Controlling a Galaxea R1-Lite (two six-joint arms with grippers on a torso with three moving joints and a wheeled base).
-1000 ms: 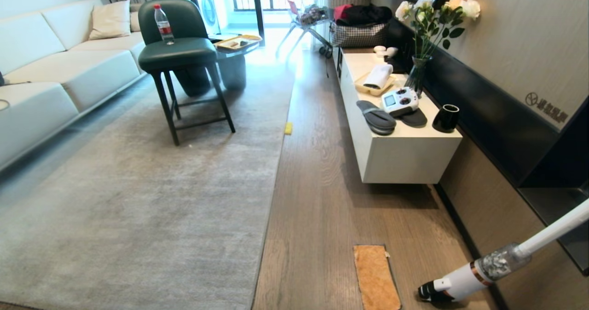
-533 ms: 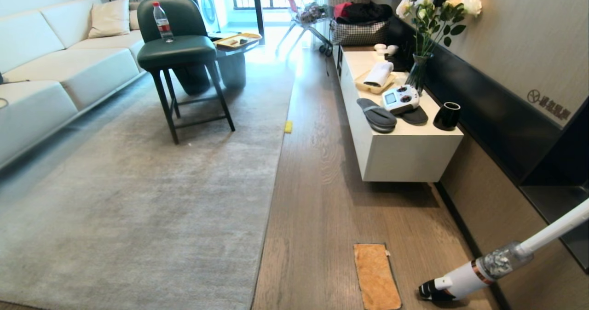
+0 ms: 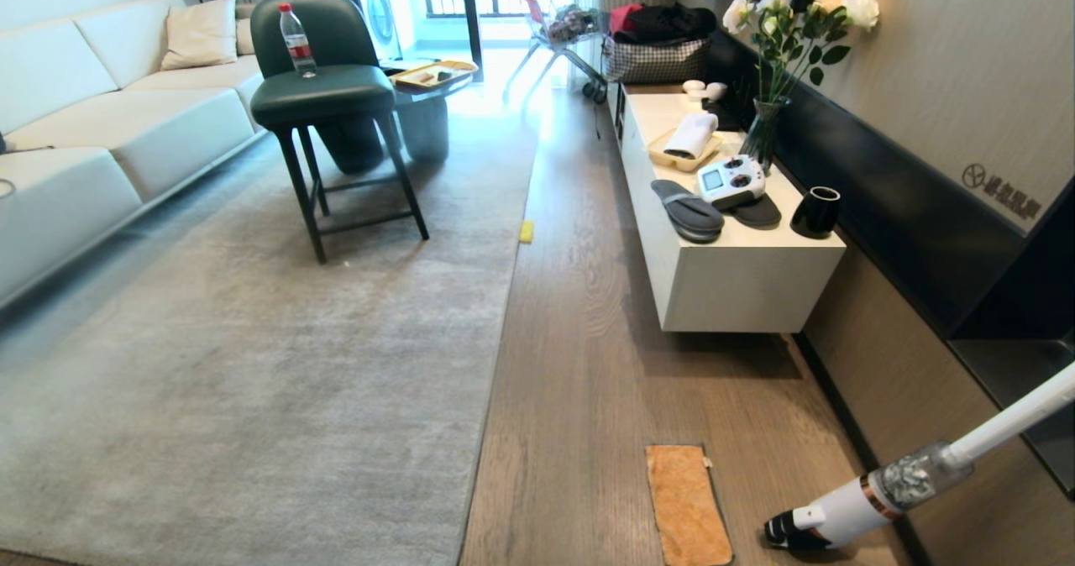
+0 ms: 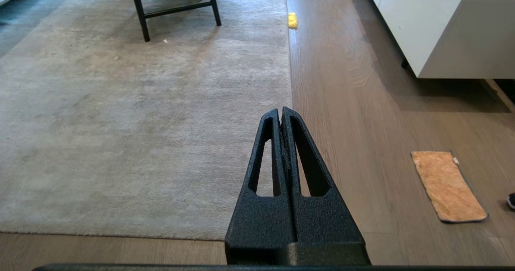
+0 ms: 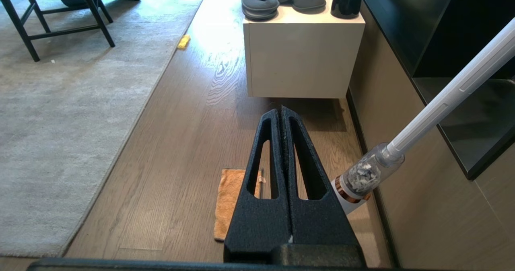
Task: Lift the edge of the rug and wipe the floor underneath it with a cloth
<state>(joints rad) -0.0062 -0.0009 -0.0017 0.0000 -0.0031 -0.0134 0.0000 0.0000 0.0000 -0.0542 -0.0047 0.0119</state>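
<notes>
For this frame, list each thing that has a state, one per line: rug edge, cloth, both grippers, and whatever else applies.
Rug edge: flat on the floor, not lifted.
Cloth: spread flat on the floor, apart from the rug, untouched.
Left gripper: shut, empty, above the rug edge.
Right gripper: shut, empty, above the cloth.
Vacuum: leaning, head on the floor beside the cloth.
Bottle: upright on the chair, capped.

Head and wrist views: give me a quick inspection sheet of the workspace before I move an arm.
Surface: wood-plank floor, bare beside the rug.
Job's things: rug edge lying flat; orange cloth flat on the floor, apart from the rug.
Clutter: small yellow object at the rug border; stick vacuum beside the cloth.
Grippers: left gripper shut, empty, above the rug edge; right gripper shut, empty, above the cloth.
Cables: nothing seen.
Surroundings: white cabinet with slippers; green chair on the rug.
</notes>
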